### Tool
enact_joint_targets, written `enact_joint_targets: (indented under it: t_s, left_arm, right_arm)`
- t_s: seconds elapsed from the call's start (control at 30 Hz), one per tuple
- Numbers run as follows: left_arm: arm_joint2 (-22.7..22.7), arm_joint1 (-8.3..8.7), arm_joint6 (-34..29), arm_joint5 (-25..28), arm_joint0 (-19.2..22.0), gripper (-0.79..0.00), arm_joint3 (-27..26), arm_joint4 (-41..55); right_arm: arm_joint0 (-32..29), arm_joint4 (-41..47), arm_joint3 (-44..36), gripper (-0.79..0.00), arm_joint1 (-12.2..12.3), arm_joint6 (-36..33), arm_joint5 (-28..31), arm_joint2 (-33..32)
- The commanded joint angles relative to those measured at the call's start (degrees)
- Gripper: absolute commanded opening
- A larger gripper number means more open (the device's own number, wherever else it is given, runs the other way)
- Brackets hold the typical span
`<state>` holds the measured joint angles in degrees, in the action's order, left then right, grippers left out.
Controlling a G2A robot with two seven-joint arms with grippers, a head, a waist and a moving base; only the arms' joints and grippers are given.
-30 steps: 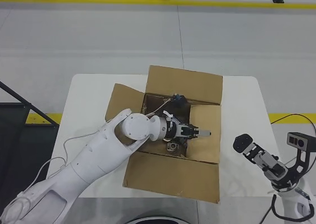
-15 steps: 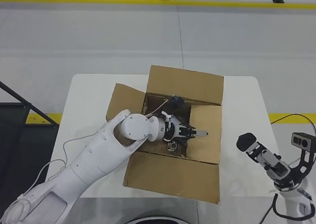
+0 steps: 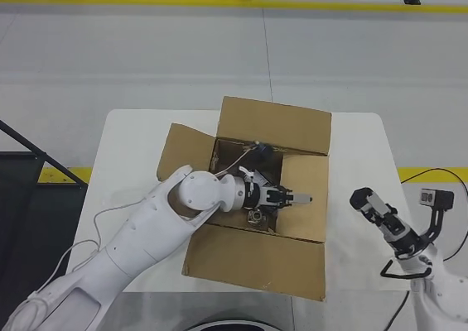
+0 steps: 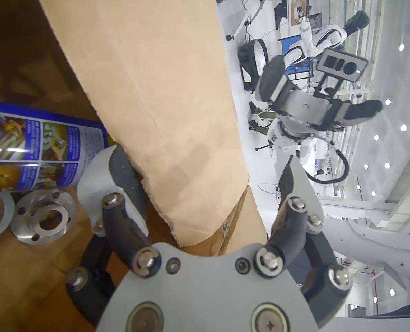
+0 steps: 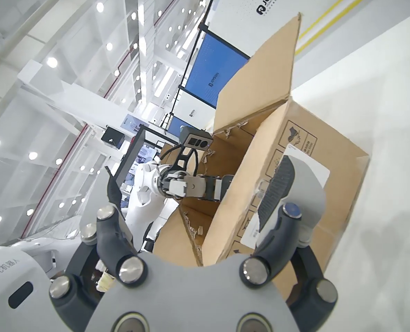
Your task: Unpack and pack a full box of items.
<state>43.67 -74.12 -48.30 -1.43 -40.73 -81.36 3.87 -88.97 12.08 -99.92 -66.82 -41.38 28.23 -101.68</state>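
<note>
Brown cardboard box sits open on the white worktop, left pincer still spread open astride an inner flap, while the empty, open right pincer just swivelled nearby, so looks like nothing's unpacked yet.

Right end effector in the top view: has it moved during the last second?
Yes, slightly. Against the table, the right end effector has shifted toward the far edge, still clear of the cardboard box.

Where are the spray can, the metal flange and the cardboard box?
spray can (image 4: pixel 28 153): left wrist view, printed label.
metal flange (image 4: pixel 23 222): left wrist view, flat rim.
cardboard box (image 3: pixel 275 124): top view, far flap.
</note>
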Motion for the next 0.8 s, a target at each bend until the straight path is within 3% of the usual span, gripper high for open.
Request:
enact_joint_targets:
  t_s: [0.0, 0.33, 0.77]
  left_arm:
    - [0.56, 0.08, -0.28, 0.57, -0.38, 0.0, -0.34, 0.43]
    - [3.86, 0.71, -0.63, 2.78, -2.79, 0.0, -4.19, 1.23]
    - [7.17, 1.44, 0.36, 3.08, -5.42, 0.0, -11.25, -0.45]
  right_arm:
    - [1.27, 0.1, 2.04, 0.0, 0.07, -0.48, -0.62, 0.76]
    - [6.72, 3.87, 10.32, 0.0, -0.01, -4.19, -0.82, 7.08]
    - [10.69, 9.77, 14.05, 0.0, -0.11, -8.3, 0.07, 12.01]
